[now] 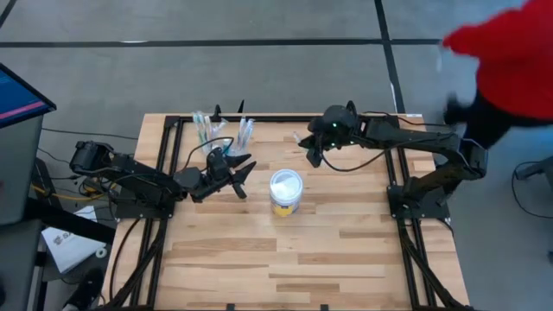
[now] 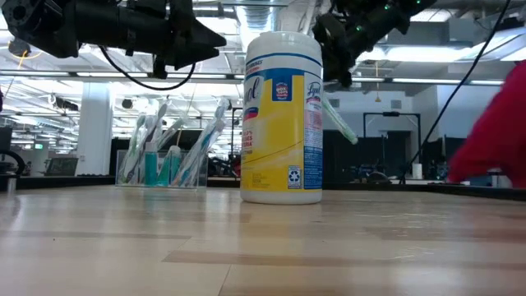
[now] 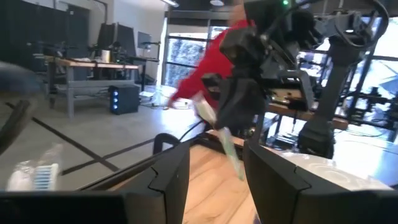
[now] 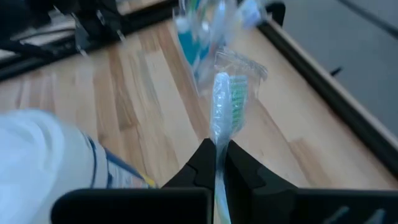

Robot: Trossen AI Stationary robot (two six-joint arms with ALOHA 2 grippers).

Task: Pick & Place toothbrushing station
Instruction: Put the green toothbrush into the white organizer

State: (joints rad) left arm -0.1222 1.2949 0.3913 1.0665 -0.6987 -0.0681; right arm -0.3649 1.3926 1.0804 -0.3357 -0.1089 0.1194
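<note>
Clear plastic, the small organiser stand (image 2: 162, 164) of narrow upright cups holds wrapped toothbrushes and a teal tube, standing ahead of the right gripper (image 4: 219, 163), whose jaws are clamped on a clear-wrapped green-bristled toothbrush (image 4: 222, 112). The left gripper (image 1: 241, 178) hovers near the stand, jaws parted and holding nothing.

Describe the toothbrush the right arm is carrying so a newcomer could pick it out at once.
Start at the white-lidded, yellow-banded wipes tub in the middle of the wooden table; the right tool hangs just beyond it, toward the far edge. Pinched in its shut fingers is a pale green toothbrush in clear wrapping. Unlike the brushes standing in the see-through plastic organiser stand, it is up in the air.
</note>
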